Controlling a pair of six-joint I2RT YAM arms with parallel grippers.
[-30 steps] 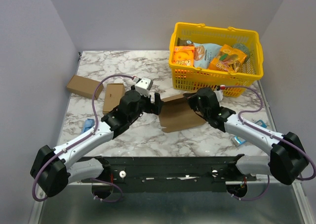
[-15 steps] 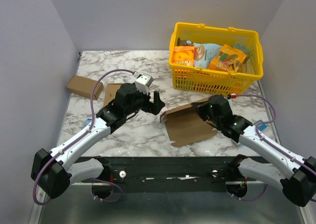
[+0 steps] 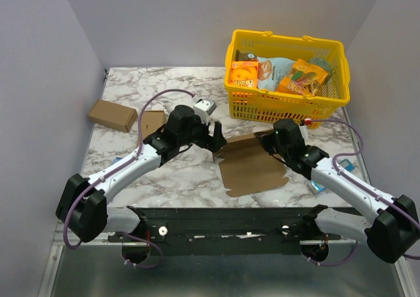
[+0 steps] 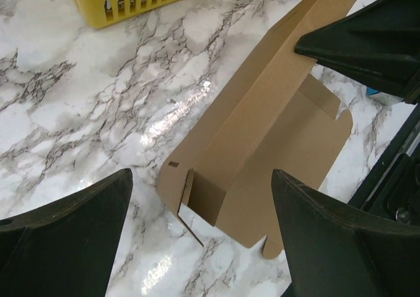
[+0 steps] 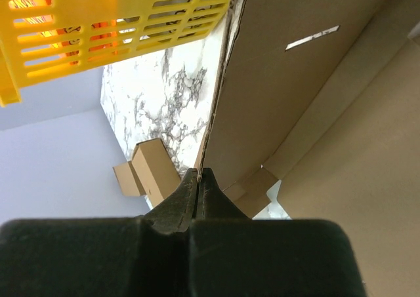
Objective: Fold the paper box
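Marble-veined table [image 3: 164, 80] fills the middle of the frame. My arms reach diagonally from both bottom corners to centre. Yellow lattice plastic basket [image 3: 286, 107] sits upper right; its packet print is unreadable. Paper box [image 3: 252, 169] at centre: plain creased brown cardboard, mostly flat, far panel raised. My right claw [image 3: 272, 137] is pinched on that panel's edge. My left claw [image 3: 216, 139] is spread wide at the box's left end.

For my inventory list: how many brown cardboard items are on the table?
3. The paper box lies at the centre; one small box sits far left; a second small box lies just right of it, partly hidden by the left arm.
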